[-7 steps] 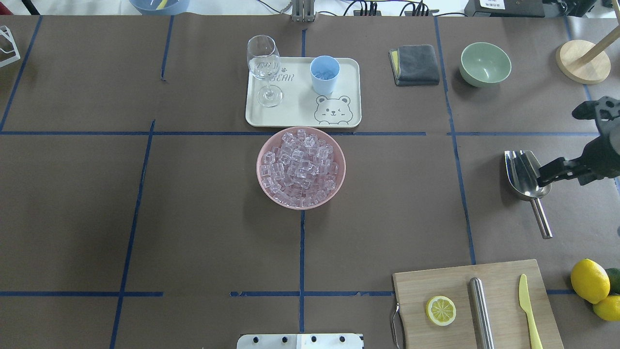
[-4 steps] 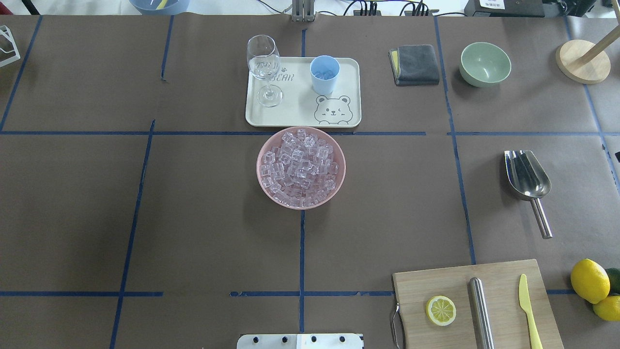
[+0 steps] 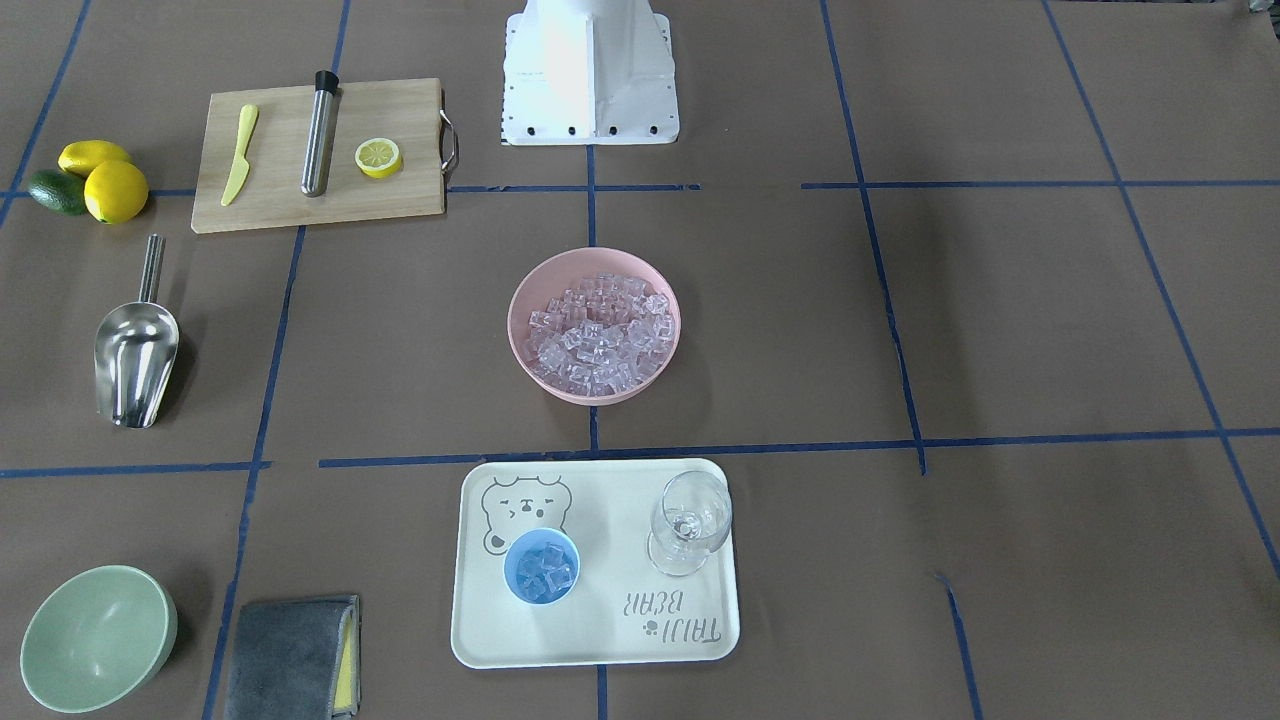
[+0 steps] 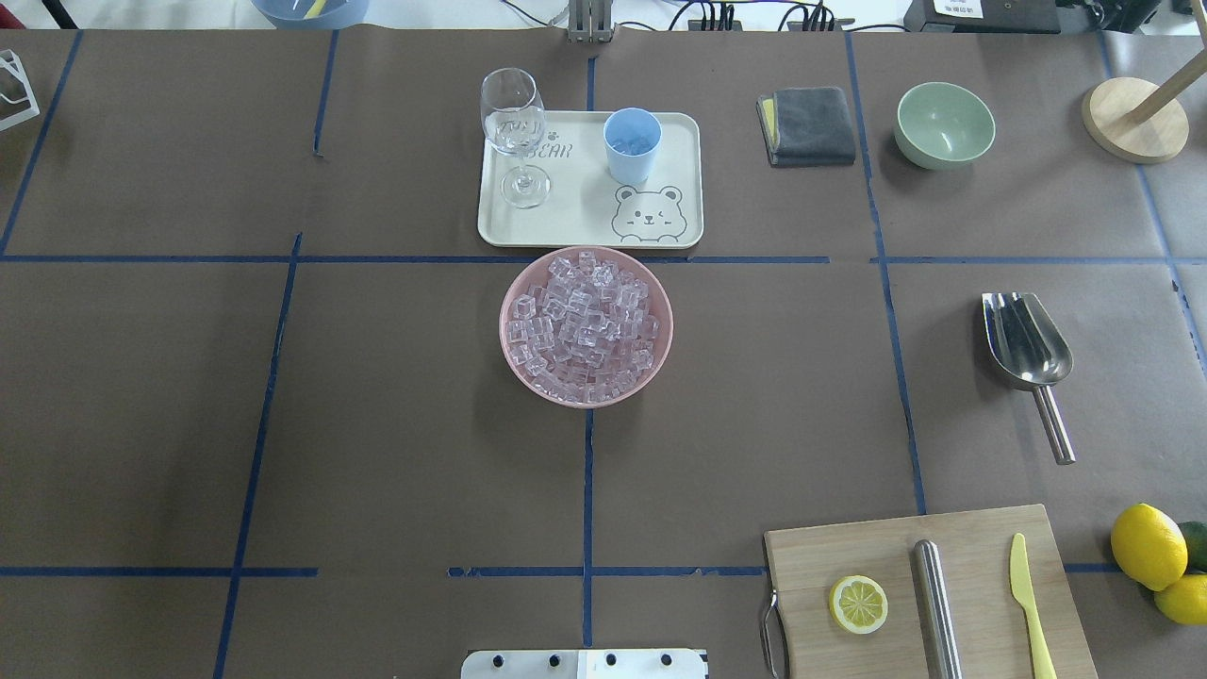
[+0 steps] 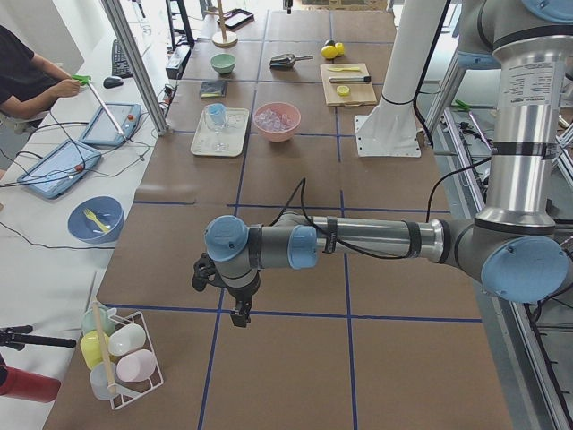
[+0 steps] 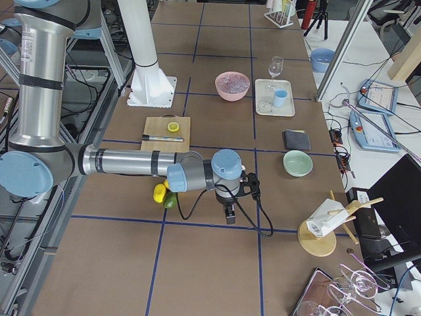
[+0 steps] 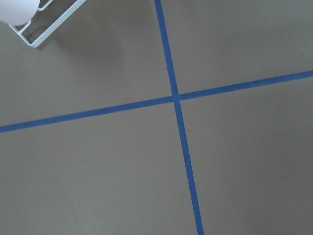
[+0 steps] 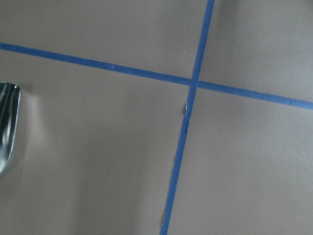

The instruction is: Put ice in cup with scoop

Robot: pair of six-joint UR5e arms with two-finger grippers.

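Observation:
The ice fills a pink bowl at the table's middle. The light-blue cup stands on a cream tray behind the bowl and holds a few cubes. The steel scoop lies alone on the table at the right, handle toward the robot; its edge shows in the right wrist view. My right gripper hangs over the table near the scoop's end, apart from it. My left gripper hangs over the far left end. Both are open.
A wine glass shares the tray. A grey cloth, green bowl and wooden stand sit at back right. A cutting board with lemon half, steel cylinder and yellow knife lies front right, beside lemons. A cup rack stands near the left gripper.
The right arm, close beside the scoop a second ago, has pulled away to the right out of the overhead view. The scoop, bowl and cup have not moved.

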